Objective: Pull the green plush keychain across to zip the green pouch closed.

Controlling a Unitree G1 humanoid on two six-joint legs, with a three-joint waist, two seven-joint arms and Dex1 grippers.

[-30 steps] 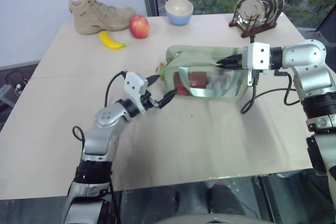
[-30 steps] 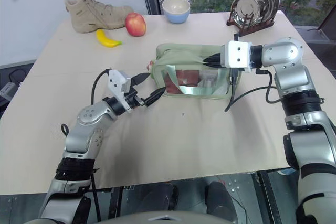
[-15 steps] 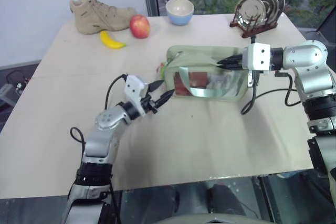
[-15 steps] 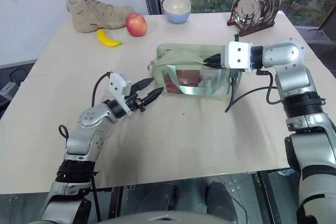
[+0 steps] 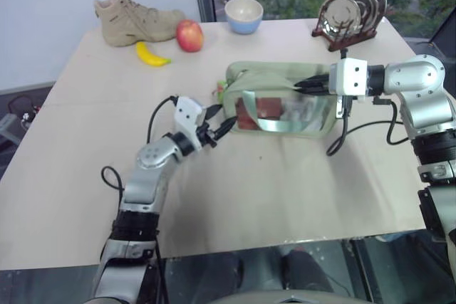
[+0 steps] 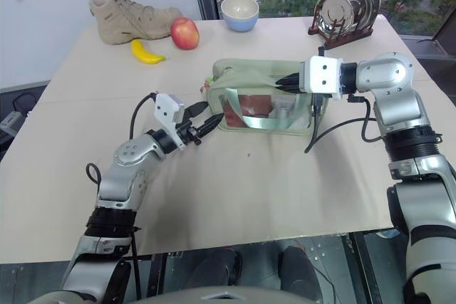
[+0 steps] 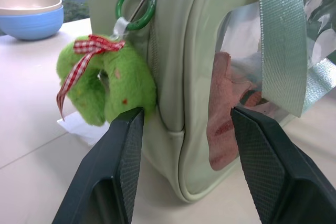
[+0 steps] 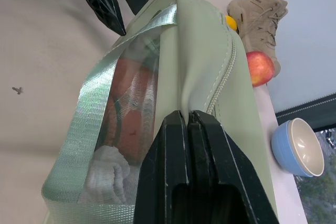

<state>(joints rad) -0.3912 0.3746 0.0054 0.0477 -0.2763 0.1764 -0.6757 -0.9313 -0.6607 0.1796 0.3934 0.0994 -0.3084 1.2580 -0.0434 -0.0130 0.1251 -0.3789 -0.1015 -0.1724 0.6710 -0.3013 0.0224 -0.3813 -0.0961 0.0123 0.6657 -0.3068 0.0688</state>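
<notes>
The green pouch [image 5: 285, 73] lies on the table with its clear window facing me. The green plush keychain [image 7: 105, 90] hangs from a green ring [image 7: 135, 8] at the pouch's left end, a red checked ribbon tied on it. My left gripper [image 5: 221, 117] is level at that end and open. The pouch's corner [image 7: 178, 51] sits between its fingers, and one fingertip [image 7: 131, 119] is just under the plush. My right gripper [image 5: 303, 85] is shut on the pouch's top fabric beside the zipper [image 8: 223, 72] at the right end.
At the far left of the table lie a tan boot [image 5: 135, 16], a banana [image 5: 151, 55] and an apple [image 5: 189, 35]. A blue bowl [image 5: 244, 15] and a dish rack [image 5: 349, 12] stand along the far edge. A black cable [image 5: 342, 137] droops beside the pouch.
My left gripper's fingers have narrowed from wide apart and now stand at the pouch's left corner. The right gripper and the pouch have stayed where they were.
</notes>
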